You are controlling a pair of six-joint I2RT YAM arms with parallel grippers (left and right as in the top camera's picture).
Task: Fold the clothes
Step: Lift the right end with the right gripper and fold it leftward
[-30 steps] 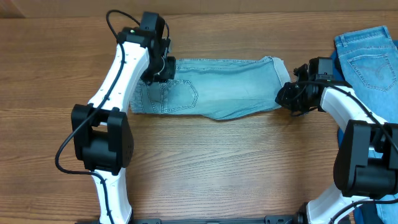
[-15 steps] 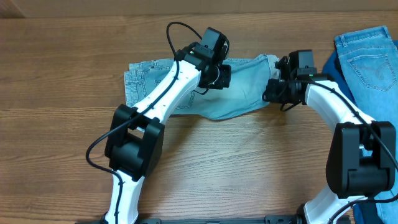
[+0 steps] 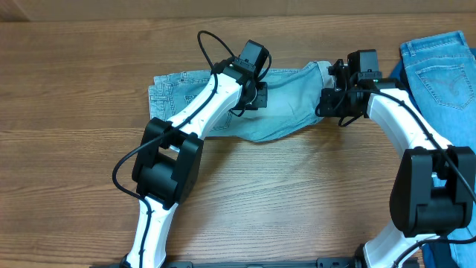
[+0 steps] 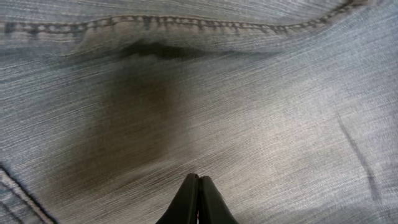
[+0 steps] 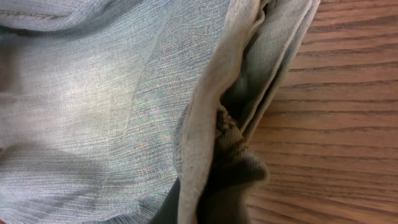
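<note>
Pale shorts (image 3: 290, 112) lie long-ways, left to right, across the bench (image 3: 74, 186). The right pincer (image 3: 329, 104) looks clamped on their right-end hem. The left pincer (image 4: 198, 194) is clenched empty on mid-cloth, so I'd guess the fold goes leftward.

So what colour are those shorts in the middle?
The shorts are faded pale blue, clearest overhead.

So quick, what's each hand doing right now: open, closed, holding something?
The left hand is closed, with nothing seen between its fingertips.
The right hand looks closed on the hem of the denim shorts.
</note>
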